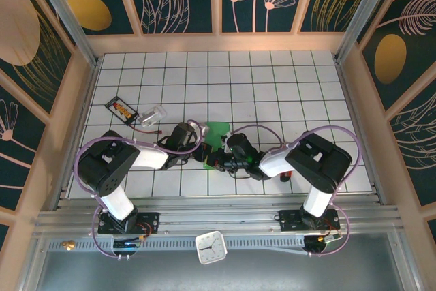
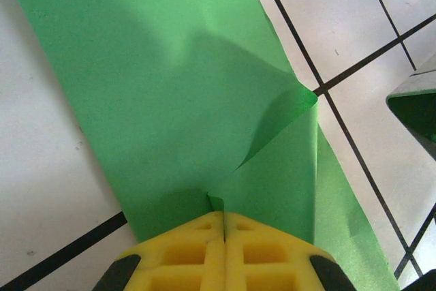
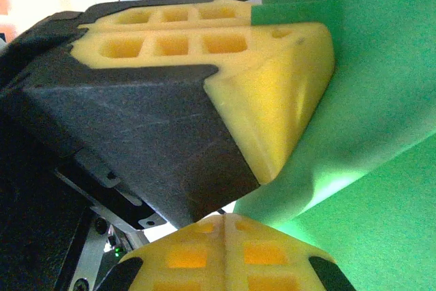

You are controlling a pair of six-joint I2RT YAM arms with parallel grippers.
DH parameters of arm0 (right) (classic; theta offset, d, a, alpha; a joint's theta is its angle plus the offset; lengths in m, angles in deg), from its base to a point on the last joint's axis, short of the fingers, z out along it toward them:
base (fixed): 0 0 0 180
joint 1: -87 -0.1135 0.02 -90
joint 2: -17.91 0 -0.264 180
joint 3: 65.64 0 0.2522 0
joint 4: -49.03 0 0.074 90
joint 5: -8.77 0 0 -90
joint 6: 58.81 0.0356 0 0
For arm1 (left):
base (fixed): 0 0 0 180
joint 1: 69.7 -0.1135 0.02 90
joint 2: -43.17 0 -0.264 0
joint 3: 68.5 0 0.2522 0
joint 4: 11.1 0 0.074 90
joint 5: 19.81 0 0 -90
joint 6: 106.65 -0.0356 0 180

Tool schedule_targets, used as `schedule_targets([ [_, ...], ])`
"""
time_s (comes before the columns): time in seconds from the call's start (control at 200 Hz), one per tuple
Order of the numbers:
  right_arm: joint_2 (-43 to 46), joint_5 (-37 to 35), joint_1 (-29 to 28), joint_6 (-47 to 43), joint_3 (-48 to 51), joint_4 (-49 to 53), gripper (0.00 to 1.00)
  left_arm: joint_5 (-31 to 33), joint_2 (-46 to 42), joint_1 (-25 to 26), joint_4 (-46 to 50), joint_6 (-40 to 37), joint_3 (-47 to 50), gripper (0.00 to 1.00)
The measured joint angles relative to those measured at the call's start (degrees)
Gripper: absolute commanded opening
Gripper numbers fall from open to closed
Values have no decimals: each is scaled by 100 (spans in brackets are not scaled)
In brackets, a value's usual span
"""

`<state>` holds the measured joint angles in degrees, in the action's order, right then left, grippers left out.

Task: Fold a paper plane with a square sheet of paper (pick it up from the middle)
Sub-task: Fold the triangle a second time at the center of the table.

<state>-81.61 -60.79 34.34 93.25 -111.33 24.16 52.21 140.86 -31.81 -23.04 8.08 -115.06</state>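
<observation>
The square sheet of paper [image 2: 157, 100] is smooth matt paper; the left pincer [image 2: 223, 219] seems tipped in matt foam.

Bright, even overhead light fills the top view, and the white table [image 1: 272, 80] shows crisp grid lines with only faint shadows. In the left wrist view the square sheet of paper [image 2: 170, 100] is sharp, with soft shadow toward eleven o'clock. The right wrist view is washed out at eleven o'clock, with pale glare at five o'clock.

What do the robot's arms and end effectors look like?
The left arm and right arm have white links, boxy black joints, looping purple cables. The left end effector and right end effector have yellow fingers with square pockets, black mounts.
</observation>
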Motion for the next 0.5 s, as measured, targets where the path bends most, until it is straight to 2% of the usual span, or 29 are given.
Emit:
schedule_targets([
  [0.5,-201,9,7,42,-61,46,0,0,4,-2,-2,2,0,0],
])
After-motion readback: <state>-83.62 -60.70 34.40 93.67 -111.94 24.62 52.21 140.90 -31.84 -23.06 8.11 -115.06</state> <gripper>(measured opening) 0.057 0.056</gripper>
